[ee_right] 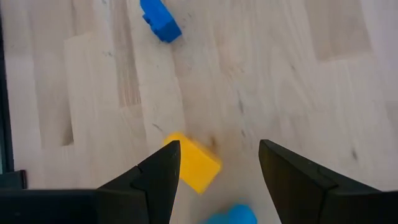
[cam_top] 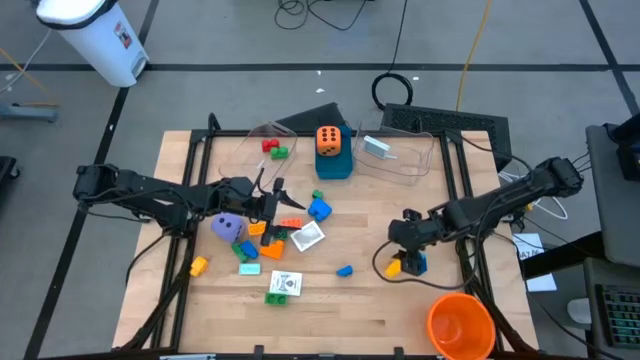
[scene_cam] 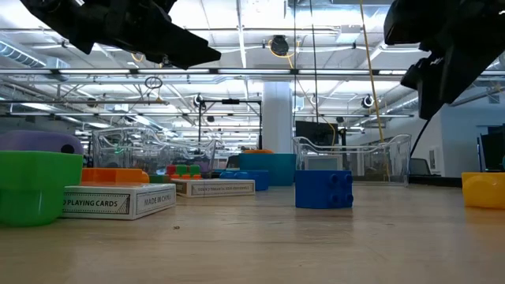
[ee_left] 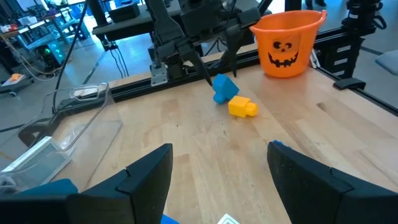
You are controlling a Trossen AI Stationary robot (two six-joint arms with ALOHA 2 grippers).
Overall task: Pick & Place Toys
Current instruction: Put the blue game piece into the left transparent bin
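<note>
Both arms reaching inward over the surface (cam_top: 330,310), claws gaping and holding nothing.

Right claw (ee_right: 214,165) is hovering, fingers apart, above a yellow brick (ee_right: 196,167) and blue brick (ee_right: 231,215) near the orange bucket (cam_top: 460,325). Left claw (ee_left: 219,171) is stretching level over the toy pile, spread open; purple die (cam_top: 227,227), playing cards (cam_top: 284,284) and loose bricks are lying beside it. Orange die (cam_top: 328,140) is sitting on the blue box (cam_top: 334,166).

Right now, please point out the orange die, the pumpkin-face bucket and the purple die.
orange die (cam_top: 328,139): high view, its top face.
pumpkin-face bucket (ee_left: 287,50): left wrist view, its front wall.
purple die (cam_top: 226,226): high view, its top.
</note>
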